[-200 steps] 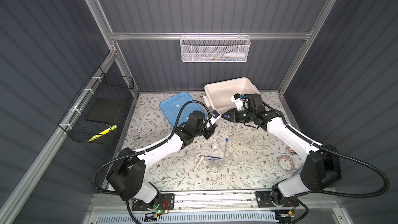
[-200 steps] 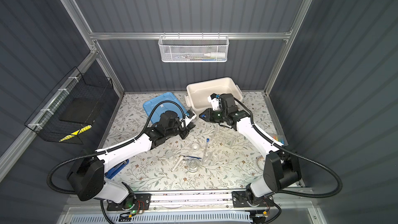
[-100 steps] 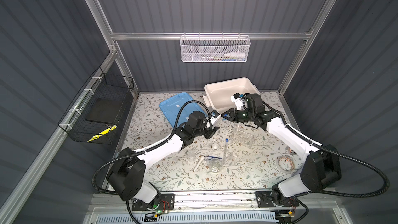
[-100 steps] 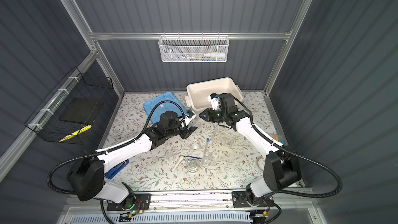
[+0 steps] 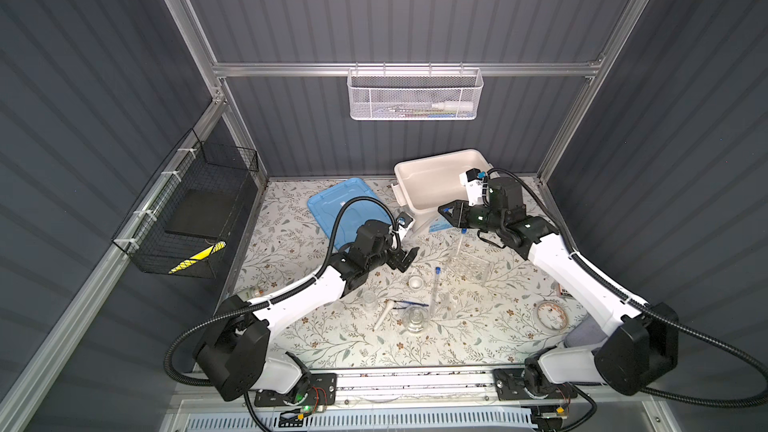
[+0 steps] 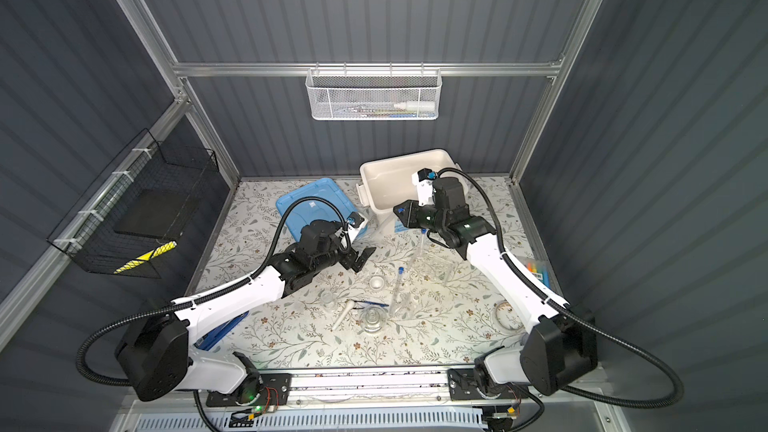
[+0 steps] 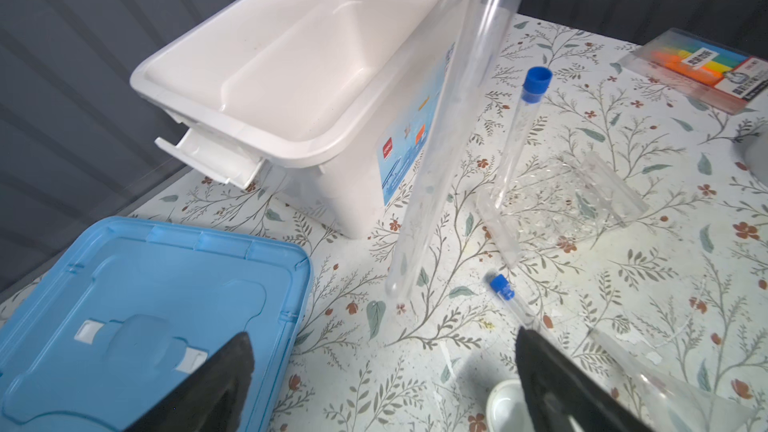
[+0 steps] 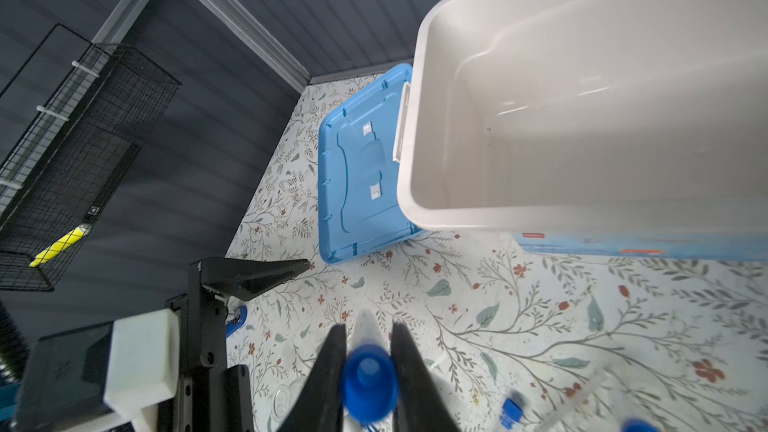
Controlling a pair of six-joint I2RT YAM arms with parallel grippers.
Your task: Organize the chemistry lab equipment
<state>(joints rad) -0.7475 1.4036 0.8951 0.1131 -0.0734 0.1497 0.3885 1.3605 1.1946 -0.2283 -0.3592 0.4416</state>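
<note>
1. Floral table (image 5: 457, 351) is sitting inside dark ribbed walls. A white bin (image 5: 430, 187) is standing open at the back, and its blue lid (image 5: 332, 205) is lying flat just beside it.
2. Out in front of the bin, the right gripper (image 8: 368, 332) is reaching toward the middle. Its fingers are drawn narrow and are pinching a tube (image 7: 453, 118) just below the blue cap.
3. That tube is hanging slanted, with the cap high and the round end low near the bin's front wall. Whether the end is touching the table I cannot tell from the wrist view.
4. Over the table, between the lid and the bowl (image 5: 415, 283), the left gripper (image 5: 408, 260) is hovering with fingers spread wide and gripping nothing.
5. Just in front of the bin, the rack (image 5: 471, 268) is sitting on the table, and a second tube (image 5: 460, 245) is standing in it, cap up.
6. Beside the rack, a third tube (image 5: 434, 292) is lying on the table, its cap pointing toward the back.
7. Nearer the front, the pestle (image 5: 382, 314) and the tweezers (image 5: 409, 304) are lying close together, with a jar (image 5: 369, 297) and a flask (image 5: 415, 320) standing by them.
8. Off at the right edge, a marker pack (image 7: 702, 68) is lying well apart from the rack.
</note>
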